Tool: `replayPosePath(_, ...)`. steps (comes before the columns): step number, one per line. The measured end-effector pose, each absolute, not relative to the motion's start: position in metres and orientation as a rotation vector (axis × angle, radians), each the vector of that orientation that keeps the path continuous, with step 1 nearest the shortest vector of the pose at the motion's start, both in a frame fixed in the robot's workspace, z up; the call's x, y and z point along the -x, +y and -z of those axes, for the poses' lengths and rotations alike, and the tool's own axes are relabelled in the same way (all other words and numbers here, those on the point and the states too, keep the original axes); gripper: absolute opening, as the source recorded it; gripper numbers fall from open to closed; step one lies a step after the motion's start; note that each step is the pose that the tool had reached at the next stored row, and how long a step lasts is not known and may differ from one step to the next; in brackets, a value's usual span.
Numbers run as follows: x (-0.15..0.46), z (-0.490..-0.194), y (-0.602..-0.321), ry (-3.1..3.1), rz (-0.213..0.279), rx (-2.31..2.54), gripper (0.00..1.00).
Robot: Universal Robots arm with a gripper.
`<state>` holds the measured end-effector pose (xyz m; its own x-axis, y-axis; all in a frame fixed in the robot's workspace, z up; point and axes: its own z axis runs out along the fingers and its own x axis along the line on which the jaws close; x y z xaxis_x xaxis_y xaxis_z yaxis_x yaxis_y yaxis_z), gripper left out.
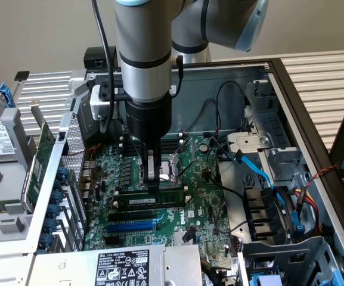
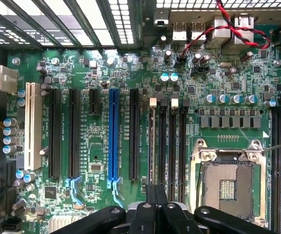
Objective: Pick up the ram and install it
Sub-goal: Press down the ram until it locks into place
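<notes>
Closest to the lens, the pincer [image 2: 156,204] is clenched with nothing visibly in it, fingers together over the green board [image 2: 101,161]. From outside, the ram [image 1: 154,201] stands upright directly under the fingertips, seemingly touching, in its slot, its long axis running crosswise beneath the arm.
</notes>
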<state>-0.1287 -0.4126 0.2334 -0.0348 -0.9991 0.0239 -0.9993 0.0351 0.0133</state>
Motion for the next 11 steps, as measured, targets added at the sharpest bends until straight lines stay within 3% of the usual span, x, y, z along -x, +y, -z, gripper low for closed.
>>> replayPosePath(11,0.1291,-0.2298,-0.4125,-2.241,-0.011,-2.164,0.11)
